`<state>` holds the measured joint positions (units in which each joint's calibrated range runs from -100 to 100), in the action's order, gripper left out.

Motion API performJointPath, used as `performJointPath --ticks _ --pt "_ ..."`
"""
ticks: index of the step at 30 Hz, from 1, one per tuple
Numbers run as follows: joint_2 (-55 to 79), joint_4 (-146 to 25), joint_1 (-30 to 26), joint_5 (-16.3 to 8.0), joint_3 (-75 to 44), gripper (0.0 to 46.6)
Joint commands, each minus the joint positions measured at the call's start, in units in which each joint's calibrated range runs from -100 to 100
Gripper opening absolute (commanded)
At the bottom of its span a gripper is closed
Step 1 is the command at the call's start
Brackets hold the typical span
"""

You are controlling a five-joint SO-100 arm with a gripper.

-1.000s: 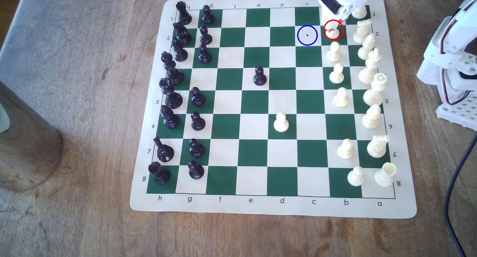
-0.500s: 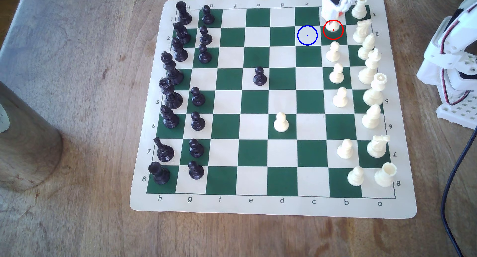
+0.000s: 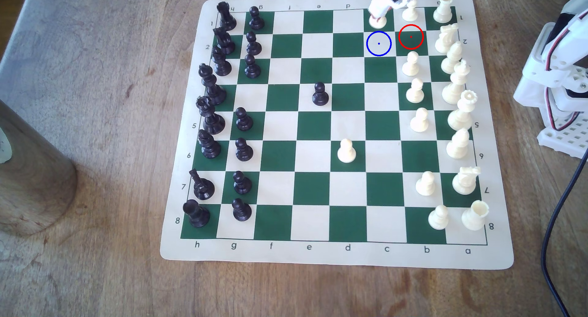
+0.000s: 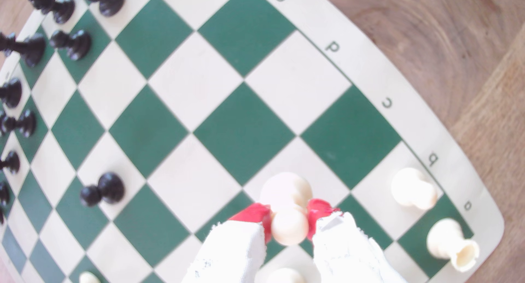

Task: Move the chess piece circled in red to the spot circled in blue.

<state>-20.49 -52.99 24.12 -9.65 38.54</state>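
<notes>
Green-and-cream chess mat (image 3: 337, 256) spread flat on a wooden tabletop (image 3: 95, 272). Black pieces lined along the exterior view's left edge, cream pieces along its right. White gripper (image 3: 377, 17) reaching in from the far edge of the mat, near the exterior view's right corner. Red-tipped fingers (image 4: 318, 212) pinching a cream pawn (image 4: 289, 212) at its neck, one on each side, just under the ball head. Pawn's flared base (image 3: 377, 22) seen over the green square in the far row, directly beyond the blue-ringed cream square (image 3: 378, 43); whether lifted or resting on the mat, cannot tell. Red-ringed green square (image 3: 410, 36) bare, just beside the blue ring toward the exterior view's right. Another cream pawn (image 3: 409, 13) standing upright beyond the red ring, next to a cream rook (image 3: 443, 8) in the corner. Lone black pawn (image 3: 320, 94) near the middle of the mat. White robot base (image 3: 560, 91) off the mat at the exterior view's right edge.
</notes>
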Motion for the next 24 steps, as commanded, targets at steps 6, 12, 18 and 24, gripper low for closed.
performJointPath --ticks 6,12,18,24 --pt "4.3 1.3 -0.3 0.3 -4.1 0.3" --pt "9.8 2.9 1.0 0.3 -6.0 0.3" --pt "11.3 4.1 1.0 0.3 -6.1 0.3" --pt "11.1 3.2 -0.1 0.4 -6.0 0.3"
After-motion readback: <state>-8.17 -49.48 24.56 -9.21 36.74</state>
